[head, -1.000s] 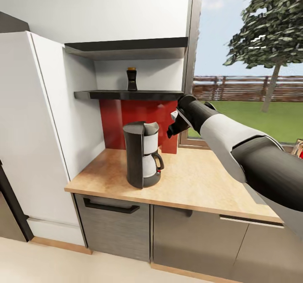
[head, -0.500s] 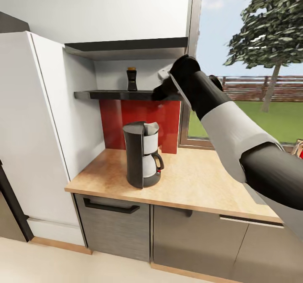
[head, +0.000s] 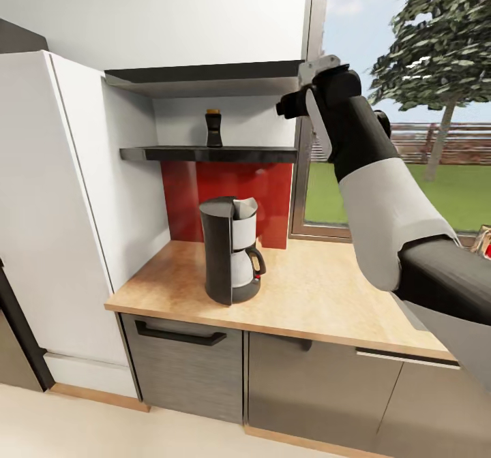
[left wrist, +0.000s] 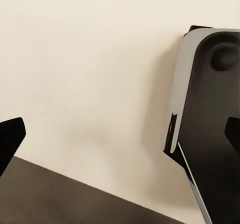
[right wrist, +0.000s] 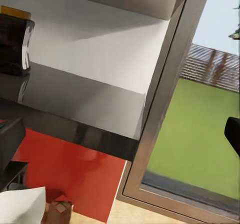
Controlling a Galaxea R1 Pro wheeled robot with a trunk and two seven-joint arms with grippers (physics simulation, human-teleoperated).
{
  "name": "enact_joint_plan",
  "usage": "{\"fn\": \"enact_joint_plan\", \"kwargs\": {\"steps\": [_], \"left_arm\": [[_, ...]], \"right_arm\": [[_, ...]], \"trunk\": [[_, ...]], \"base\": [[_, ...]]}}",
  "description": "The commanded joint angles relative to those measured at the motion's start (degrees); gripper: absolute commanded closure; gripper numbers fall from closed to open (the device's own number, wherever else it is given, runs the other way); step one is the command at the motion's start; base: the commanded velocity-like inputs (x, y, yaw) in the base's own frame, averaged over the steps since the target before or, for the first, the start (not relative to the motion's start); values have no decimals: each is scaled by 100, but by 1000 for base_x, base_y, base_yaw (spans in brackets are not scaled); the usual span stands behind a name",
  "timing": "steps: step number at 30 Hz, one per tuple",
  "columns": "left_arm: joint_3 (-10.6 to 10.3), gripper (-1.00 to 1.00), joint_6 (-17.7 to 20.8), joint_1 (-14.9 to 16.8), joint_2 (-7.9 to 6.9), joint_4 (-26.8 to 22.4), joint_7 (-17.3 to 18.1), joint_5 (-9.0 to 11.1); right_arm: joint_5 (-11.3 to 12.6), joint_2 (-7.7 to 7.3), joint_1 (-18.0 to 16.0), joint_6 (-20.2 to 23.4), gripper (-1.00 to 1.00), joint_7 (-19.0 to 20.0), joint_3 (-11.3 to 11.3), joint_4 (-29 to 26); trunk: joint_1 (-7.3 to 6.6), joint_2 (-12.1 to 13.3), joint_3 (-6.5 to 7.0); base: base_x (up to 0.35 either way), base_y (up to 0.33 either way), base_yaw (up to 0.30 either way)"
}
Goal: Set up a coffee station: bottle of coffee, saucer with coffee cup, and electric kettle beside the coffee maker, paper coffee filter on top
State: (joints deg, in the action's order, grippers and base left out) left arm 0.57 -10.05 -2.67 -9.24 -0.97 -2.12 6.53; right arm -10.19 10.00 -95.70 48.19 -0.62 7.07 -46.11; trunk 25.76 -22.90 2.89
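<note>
Early in the task. Coffee maker (head: 232,250) upright on the table (head: 320,294), left of middle, so that part stands done. Bottle (head: 214,127) not yet fetched: upright on the shelf (head: 204,153), far and above the maker, against the white back wall. No filter, saucer, cup or kettle to be seen on the table; all of that left to do.

Bottle dark and slim with a tan cap, glossy in the right wrist view (right wrist: 14,43), standing free and alone on the shelf.

Right pincer (head: 293,103) raised at shelf height, right of the bottle and well apart from it, released and grasping nothing. Left pincer (left wrist: 120,139) spread wide, empty, over pale floor.
</note>
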Motion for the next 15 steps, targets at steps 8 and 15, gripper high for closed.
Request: {"fn": "enact_joint_plan", "kwargs": {"steps": [8, 15], "left_arm": [[13, -100, 29, -5, 1, -8, 10, 75], [19, -100, 38, -5, 1, -3, 10, 91]], "right_arm": [[-19, 0, -1, -10, -100, -1, 12, 25], [-21, 0, 71, -12, -100, 25, 6, 28]], "trunk": [[2, -2, -1], [2, -2, -1]], "base": [[41, 1, 0], [263, 137, 0]]}}
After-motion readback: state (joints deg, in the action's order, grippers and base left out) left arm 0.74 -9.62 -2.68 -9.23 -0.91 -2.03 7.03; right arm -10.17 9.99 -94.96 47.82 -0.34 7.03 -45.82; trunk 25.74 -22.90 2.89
